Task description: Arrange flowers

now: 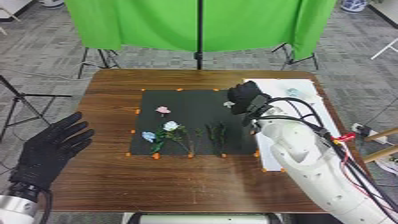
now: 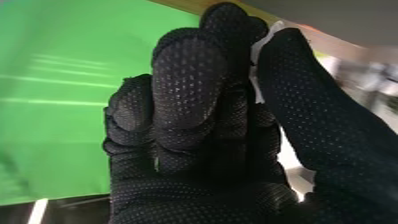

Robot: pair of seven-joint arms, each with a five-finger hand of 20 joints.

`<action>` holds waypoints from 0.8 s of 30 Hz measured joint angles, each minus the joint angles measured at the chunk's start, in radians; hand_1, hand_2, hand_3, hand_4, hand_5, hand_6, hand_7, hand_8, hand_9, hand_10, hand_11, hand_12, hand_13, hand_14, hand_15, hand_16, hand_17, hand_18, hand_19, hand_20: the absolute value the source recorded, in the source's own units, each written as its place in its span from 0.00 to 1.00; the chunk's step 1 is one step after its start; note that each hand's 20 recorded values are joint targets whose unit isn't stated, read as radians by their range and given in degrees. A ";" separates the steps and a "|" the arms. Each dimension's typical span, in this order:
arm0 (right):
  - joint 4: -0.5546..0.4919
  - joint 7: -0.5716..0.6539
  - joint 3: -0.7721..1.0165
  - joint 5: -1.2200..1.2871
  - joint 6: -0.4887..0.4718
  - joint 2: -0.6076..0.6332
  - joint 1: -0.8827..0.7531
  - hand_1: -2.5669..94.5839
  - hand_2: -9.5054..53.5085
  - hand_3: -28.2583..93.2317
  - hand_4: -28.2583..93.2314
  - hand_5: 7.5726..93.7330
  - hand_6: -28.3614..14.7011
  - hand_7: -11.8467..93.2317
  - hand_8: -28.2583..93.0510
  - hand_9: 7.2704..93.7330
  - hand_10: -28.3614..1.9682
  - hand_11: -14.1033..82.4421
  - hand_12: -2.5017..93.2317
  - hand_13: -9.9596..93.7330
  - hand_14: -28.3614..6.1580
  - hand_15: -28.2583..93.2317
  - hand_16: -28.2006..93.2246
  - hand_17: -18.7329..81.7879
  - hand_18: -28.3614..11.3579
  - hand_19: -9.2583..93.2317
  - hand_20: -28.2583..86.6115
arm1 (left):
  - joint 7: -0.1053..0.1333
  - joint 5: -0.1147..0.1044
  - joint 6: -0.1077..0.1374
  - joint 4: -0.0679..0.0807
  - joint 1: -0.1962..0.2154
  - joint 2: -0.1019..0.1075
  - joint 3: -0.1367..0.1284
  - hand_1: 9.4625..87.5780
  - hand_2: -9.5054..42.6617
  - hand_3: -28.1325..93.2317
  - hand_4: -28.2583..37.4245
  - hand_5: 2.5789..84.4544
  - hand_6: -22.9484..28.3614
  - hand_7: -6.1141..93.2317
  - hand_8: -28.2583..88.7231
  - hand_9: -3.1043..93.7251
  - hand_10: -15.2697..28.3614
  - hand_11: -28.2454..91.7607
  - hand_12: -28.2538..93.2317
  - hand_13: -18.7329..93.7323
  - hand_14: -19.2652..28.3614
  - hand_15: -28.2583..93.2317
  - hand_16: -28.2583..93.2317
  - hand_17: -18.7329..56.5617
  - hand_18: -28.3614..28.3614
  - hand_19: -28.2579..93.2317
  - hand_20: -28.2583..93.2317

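Several flowers lie on a dark mat (image 1: 191,100) on the brown desk (image 1: 195,185): a pink bloom (image 1: 163,109), a white bloom (image 1: 171,126) beside a blue bloom (image 1: 148,135), and green stems (image 1: 216,132) to the right of these. A small white flower (image 1: 228,104) is at the mat's far right, just beside the right hand (image 1: 244,95).

The step now looks like picking up and moving that flower. Done well, it calls for a light pinch, the stem laid flat before the thumb lets go, and then a lift straight away, so the glove doesn't drag the petals. Going in low over the stems could snag them.

From close in, the right wrist view gives the grip: thumb and fingers are closed on a thin pale piece (image 2: 258,55), probably petal, though I can't tell whether it belongs to the small white flower. For the layout, go by the head view, with a pale blue flower (image 1: 294,92) on the white board (image 1: 275,85) and the left hand (image 1: 55,145) empty, fingers spread, beside the desk's left edge.
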 measured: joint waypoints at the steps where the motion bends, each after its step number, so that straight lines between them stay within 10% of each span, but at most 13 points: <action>1: -0.003 -0.008 -0.013 -0.001 0.000 -0.016 0.006 0.52 0.00 0.93 0.00 0.74 0.72 0.62 0.11 0.97 0.89 0.30 0.50 0.93 0.87 0.63 0.52 0.54 0.28 0.90 0.63 | -0.001 0.000 0.000 0.000 0.000 0.000 0.001 0.21 0.19 0.83 0.07 0.41 0.50 0.27 0.15 0.33 0.63 0.45 0.35 0.37 0.72 0.51 0.23 0.10 0.87 0.60 0.28; 24: 0.049 -0.002 -0.160 -0.074 -0.029 -0.191 0.040 0.46 0.00 0.89 0.00 0.68 0.69 0.61 0.12 0.91 0.87 0.31 0.50 0.88 0.83 0.68 0.48 0.51 0.29 0.89 0.64 | -0.018 0.000 0.000 0.003 -0.021 0.003 0.013 0.21 0.20 0.83 0.07 0.41 0.50 0.28 0.15 0.32 0.63 0.45 0.35 0.37 0.72 0.51 0.23 0.10 0.87 0.60 0.28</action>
